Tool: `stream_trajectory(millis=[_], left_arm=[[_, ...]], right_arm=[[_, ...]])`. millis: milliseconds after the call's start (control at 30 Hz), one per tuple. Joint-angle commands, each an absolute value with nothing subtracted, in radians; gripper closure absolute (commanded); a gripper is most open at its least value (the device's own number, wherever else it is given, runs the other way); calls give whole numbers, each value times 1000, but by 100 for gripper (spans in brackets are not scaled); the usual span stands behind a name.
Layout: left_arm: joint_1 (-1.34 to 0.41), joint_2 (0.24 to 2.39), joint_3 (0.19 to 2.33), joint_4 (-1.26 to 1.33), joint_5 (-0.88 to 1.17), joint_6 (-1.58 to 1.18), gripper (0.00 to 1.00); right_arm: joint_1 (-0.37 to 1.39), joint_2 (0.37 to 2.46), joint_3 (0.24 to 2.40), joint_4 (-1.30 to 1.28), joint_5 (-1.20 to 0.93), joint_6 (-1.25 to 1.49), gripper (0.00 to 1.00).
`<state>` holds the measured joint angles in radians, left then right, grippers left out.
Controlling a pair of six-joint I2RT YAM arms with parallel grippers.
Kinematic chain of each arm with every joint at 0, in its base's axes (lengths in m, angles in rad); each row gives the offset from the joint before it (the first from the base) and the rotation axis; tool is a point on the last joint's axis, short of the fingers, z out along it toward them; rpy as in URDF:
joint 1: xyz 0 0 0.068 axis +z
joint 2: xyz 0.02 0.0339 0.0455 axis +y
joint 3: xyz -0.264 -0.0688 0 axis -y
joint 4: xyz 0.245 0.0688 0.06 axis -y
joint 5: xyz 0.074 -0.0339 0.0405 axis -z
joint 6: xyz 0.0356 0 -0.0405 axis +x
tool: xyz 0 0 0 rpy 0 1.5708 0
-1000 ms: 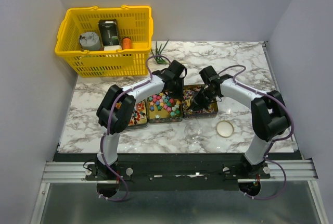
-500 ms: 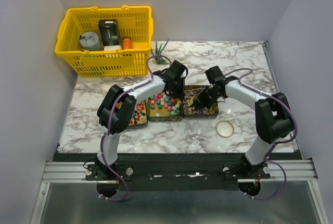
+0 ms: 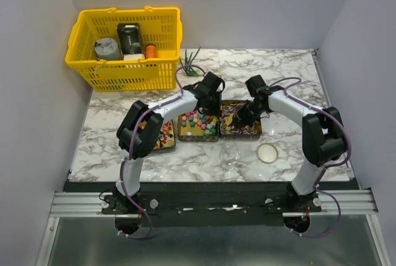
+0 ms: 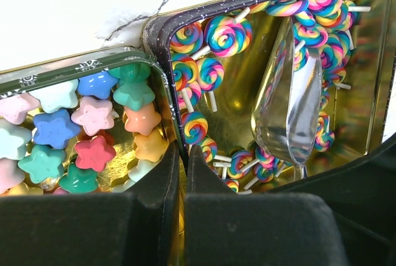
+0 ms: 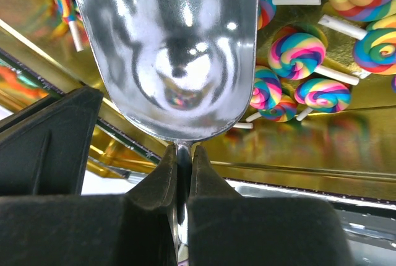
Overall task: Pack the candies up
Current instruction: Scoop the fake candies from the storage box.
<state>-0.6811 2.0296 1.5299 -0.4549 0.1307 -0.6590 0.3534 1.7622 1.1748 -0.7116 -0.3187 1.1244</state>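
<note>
The candies lie in square gold tins. Star-shaped candies (image 4: 93, 114) fill the middle tin (image 3: 198, 125). Rainbow lollipop candies (image 4: 228, 34) lie in the right tin (image 3: 240, 122), and they also show in the right wrist view (image 5: 297, 52). My left gripper (image 4: 184, 150) is shut on the wall (image 4: 162, 62) where these two tins meet; in the top view it (image 3: 209, 106) is near the middle of that wall. My right gripper (image 5: 180, 151) is shut on the thin handle of a metal scoop (image 5: 167, 49). The scoop is empty and sits inside the lollipop tin (image 4: 288, 105).
A third tin (image 3: 159, 136) of candies stands at the left of the row. A clear glass jar (image 3: 229, 153) and a round gold lid (image 3: 267, 152) sit in front of the tins. A yellow basket (image 3: 127, 46) and a small plant (image 3: 190, 62) stand at the back left.
My right gripper has drawn the scoop a little back and to the right inside the lollipop tin. The two gripped tins have shifted slightly away from the arms' bases.
</note>
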Motion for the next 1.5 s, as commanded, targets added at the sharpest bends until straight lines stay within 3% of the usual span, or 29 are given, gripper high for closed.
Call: stream_trajectory(millis=[0, 400, 733, 1100, 1467], left_arm=[[-661, 2057, 1483, -647, 54, -604, 100], [-652, 2066, 1502, -643, 26, -686, 100], [-650, 2039, 1480, -612, -37, -715, 100], [-650, 2014, 1470, -614, -81, -744, 100], [-650, 1990, 1428, -620, -86, -732, 100]], right_arm=[[250, 1861, 1186, -871, 83, 1135, 100], [423, 1790, 1105, -798, -247, 1274, 100], [426, 1692, 1046, -649, -475, 1459, 100], [433, 1635, 1042, -680, -463, 1529, 100], [379, 1683, 965, -744, -236, 1407, 100]])
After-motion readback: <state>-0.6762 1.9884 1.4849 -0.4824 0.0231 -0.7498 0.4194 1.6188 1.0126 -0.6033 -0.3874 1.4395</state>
